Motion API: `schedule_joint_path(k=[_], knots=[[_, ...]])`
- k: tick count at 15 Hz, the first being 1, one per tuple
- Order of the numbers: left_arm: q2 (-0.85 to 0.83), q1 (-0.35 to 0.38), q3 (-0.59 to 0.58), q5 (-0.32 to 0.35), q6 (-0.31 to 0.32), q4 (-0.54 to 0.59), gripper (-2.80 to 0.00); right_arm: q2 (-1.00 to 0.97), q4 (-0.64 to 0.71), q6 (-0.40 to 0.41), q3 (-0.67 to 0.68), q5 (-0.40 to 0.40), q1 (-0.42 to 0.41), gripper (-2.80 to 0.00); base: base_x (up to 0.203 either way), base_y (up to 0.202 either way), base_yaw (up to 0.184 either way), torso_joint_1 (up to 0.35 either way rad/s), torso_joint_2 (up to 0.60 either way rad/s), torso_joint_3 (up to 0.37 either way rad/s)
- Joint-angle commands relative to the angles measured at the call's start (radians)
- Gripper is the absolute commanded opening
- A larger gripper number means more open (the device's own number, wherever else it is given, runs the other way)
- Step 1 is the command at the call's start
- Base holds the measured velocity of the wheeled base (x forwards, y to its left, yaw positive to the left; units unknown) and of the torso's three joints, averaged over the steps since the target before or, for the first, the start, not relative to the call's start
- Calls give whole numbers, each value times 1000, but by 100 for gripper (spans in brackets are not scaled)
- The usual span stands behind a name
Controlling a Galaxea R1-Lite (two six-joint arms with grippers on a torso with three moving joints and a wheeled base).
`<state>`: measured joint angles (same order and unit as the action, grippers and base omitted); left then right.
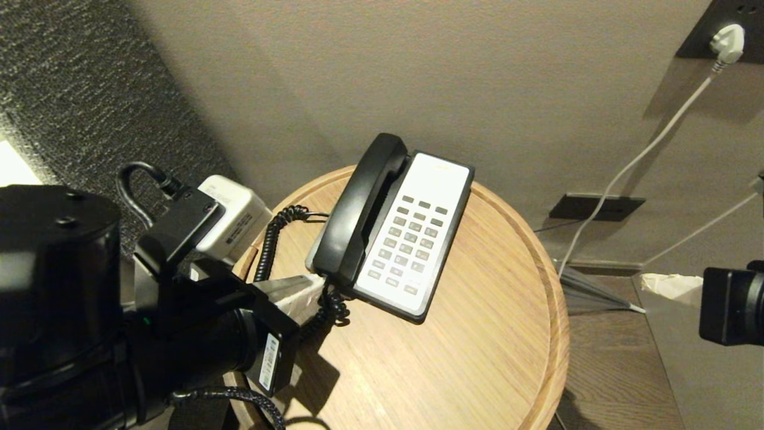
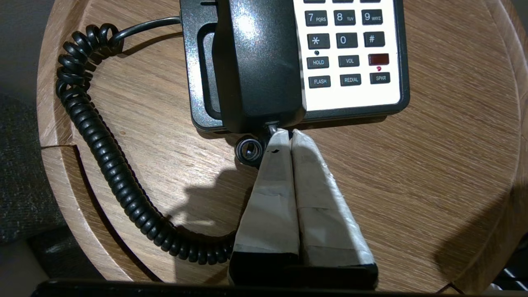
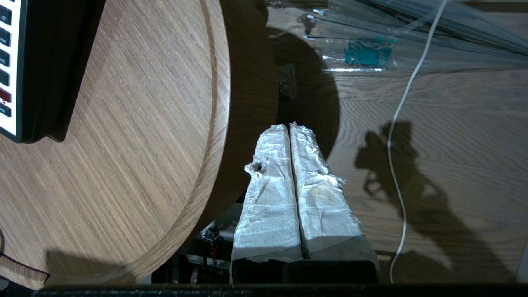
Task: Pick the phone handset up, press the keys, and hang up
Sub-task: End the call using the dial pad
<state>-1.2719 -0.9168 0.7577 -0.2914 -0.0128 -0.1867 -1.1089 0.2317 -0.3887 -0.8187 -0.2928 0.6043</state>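
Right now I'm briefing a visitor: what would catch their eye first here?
The black-and-white phone base on the round wooden table, with the phone handset lying in its cradle. The shut left gripper sits at the handset's near end, where the coiled cord plugs in.

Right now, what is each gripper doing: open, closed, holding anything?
Left gripper: closed, pinching the phone handset's cord end.
Right gripper: closed, empty, off the table's edge.

Phone handset (image 2: pixel 258 62) top cut off in left wrist view.
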Motion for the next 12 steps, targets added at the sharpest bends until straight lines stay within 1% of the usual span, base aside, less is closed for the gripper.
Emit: schedule_joint_path(k=[1, 3, 12], knots=[[-9, -9, 0, 3, -3, -2, -280, -5, 1, -2, 0, -2, 0, -280, 0, 0, 0, 0, 0, 0], [-16, -22, 0, 16, -8, -3, -280, -6, 1, -2, 0, -2, 0, -280, 0, 0, 0, 0, 0, 0], [-64, -20, 9, 18, -7, -10, -280, -3, 1, -1, -13, 0, 0, -280, 0, 0, 0, 0, 0, 0]])
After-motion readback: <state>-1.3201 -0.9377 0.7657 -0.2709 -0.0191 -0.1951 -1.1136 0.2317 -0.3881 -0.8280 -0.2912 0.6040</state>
